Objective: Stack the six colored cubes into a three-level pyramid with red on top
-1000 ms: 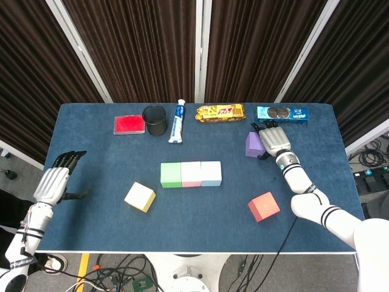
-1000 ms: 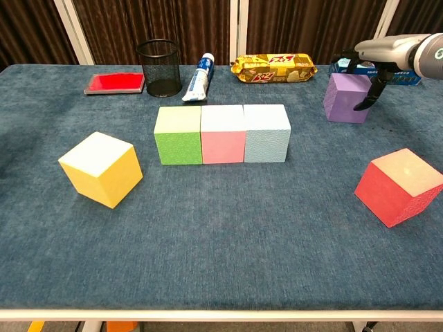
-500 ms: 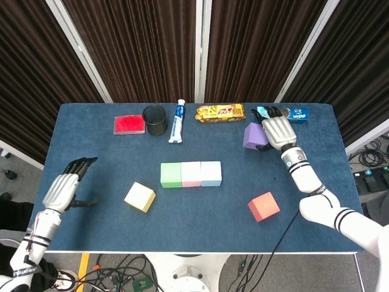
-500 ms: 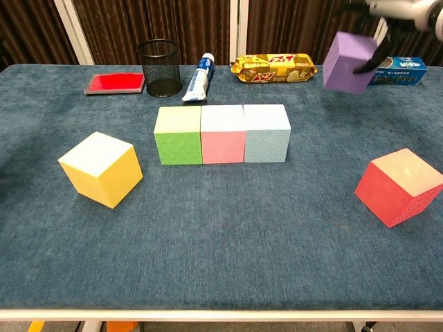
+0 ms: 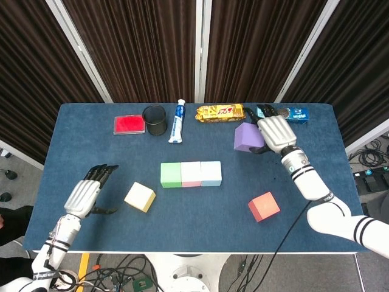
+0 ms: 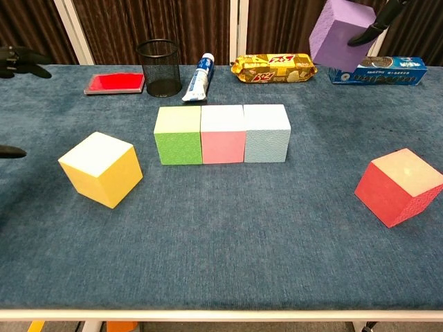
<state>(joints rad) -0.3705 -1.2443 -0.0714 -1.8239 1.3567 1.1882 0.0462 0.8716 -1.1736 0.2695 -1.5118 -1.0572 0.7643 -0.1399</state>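
Observation:
My right hand [image 5: 275,134] grips the purple cube [image 5: 248,137] [image 6: 338,34] and holds it in the air at the back right. A green cube [image 5: 171,174] [image 6: 178,134], a pink cube [image 5: 191,174] [image 6: 223,133] and a light blue cube [image 5: 211,173] [image 6: 266,133] stand in a touching row at the table's middle. The yellow cube [image 5: 140,196] [image 6: 101,169] lies to the front left. Near the front right sits the red cube [image 5: 264,206] [image 6: 400,186]. My left hand [image 5: 85,196] hovers open just left of the yellow cube.
Along the back edge lie a red flat box [image 5: 129,124], a black mesh cup [image 5: 155,120], a toothpaste tube [image 5: 177,121], a yellow biscuit pack [image 5: 220,112] and a blue cookie box [image 5: 285,113]. The blue cloth table [image 5: 194,225] extends well in front of the cubes.
My right hand lifted the purple cube off the table and carried it up and toward the centre. My left hand moved in from the table's left edge toward the yellow cube.

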